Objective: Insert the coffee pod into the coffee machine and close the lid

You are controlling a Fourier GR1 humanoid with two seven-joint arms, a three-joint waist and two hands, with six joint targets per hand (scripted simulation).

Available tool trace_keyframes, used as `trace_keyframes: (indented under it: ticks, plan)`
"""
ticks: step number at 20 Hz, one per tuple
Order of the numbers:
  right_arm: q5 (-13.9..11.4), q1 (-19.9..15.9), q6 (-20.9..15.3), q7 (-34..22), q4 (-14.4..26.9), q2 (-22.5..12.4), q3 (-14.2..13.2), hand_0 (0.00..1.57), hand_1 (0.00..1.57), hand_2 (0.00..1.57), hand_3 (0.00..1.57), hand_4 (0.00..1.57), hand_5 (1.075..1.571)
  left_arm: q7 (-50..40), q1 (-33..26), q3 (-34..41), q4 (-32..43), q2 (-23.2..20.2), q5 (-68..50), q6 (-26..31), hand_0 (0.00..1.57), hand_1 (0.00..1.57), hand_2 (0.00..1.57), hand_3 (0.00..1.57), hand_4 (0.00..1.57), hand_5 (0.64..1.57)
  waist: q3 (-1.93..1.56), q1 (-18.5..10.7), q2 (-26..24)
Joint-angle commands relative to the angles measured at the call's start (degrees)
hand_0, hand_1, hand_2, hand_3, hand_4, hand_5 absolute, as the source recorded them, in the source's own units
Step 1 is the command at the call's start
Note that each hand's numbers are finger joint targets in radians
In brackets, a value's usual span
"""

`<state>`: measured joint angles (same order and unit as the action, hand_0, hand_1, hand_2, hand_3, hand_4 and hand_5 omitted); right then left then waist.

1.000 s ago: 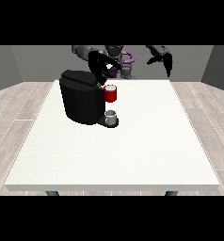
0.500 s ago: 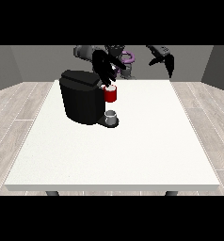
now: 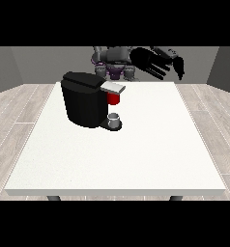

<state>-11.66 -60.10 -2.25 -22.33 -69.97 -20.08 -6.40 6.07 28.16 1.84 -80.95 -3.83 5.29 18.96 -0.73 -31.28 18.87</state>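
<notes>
The black coffee machine [image 3: 85,103] stands on the white table [image 3: 136,154], left of centre. Its grey lid [image 3: 112,88] lies flat and down over a red thing at the machine [image 3: 114,98]. The hand from the view's left [image 3: 150,62] is raised above the table's far edge, right of the machine and clear of it. Its fingers are straight and spread, and it holds nothing. The hand at the view's right [image 3: 179,67] hangs just beside it, also away from the machine.
A small grey thing [image 3: 115,120] sits on the machine's base under the spout. The robot's torso [image 3: 114,62] is behind the table's far edge. Wooden floor surrounds the table.
The hand that was over the machine's top has lifted off and swung towards the view's right. The machine's lid now shows uncovered. The other hand has barely moved.
</notes>
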Motion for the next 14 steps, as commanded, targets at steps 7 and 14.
trace_keyframes:
  ticks: [7,14]
  plan:
    - [1.24,-8.0,-0.73,7.31,7.61,4.65,0.16,0.0,0.0,0.0,0.0,0.1,1.571,-0.1,-0.08,0.34,-0.83,-0.64,-0.49,0.43,0.0,0.0,0.0,0.0,0.35,1.571,0.76,-0.21,2.26]
    - [1.22,-4.54,-2.65,16.06,8.04,12.62,3.51,0.0,0.0,0.0,0.0,0.0,1.571,-1.84,-1.7,0.88,-1.66,-0.16,-1.25,-0.25,0.0,0.0,0.0,0.0,0.25,1.571,0.74,4.16,-1.74]
